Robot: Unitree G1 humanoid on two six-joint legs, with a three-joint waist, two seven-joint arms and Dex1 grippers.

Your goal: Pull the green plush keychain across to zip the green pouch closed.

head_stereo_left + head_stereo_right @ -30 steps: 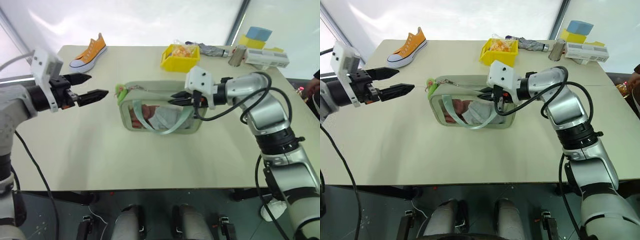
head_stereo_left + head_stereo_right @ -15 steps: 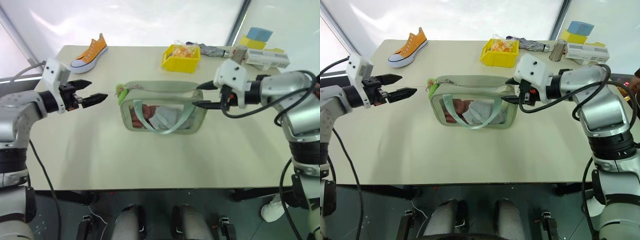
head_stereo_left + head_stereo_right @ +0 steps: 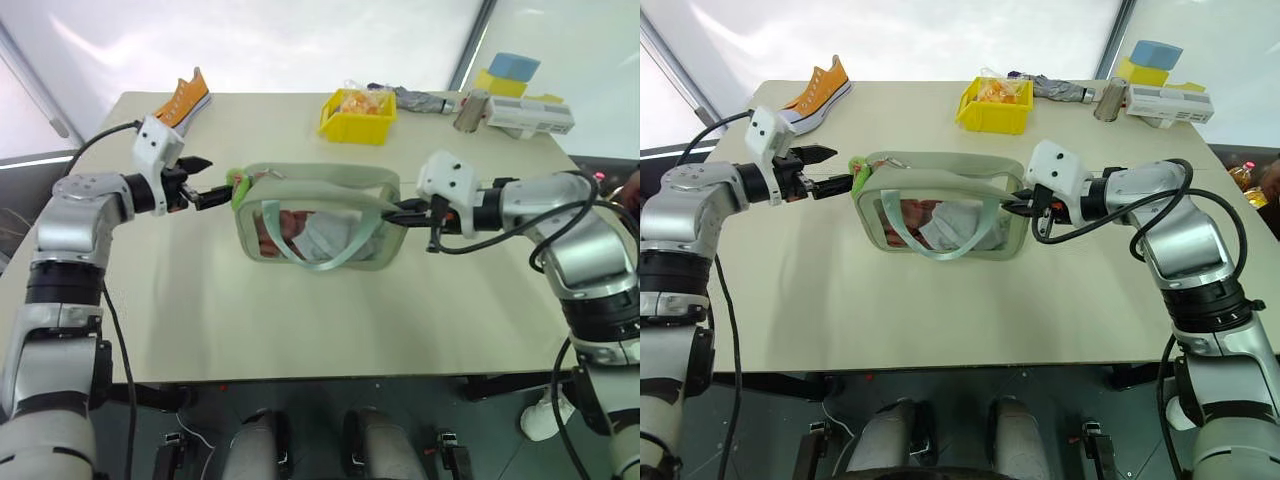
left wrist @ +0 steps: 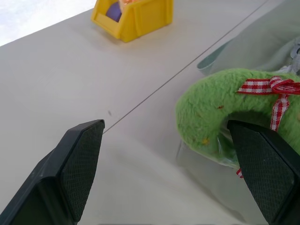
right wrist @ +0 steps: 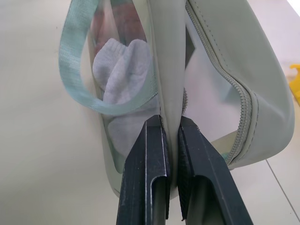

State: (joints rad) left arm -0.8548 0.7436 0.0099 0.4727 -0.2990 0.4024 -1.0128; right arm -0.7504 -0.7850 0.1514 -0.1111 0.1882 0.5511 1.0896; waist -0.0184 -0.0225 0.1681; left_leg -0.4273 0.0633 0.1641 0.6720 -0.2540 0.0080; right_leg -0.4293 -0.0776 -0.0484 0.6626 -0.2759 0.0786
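Since the earlier frame, our left end effector (image 3: 207, 195) has advanced, fingers spread around the fuzzy lime-green plush keychain (image 4: 225, 110); our right end effector (image 5: 169, 140) pinches the sage-green fabric pouch (image 3: 320, 215) on the counter (image 3: 300, 320). Next: close, then pull.

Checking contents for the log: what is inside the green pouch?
Through the green pouch's clear window, white socks and something reddish show. The strap and fabric walls hide the rest.
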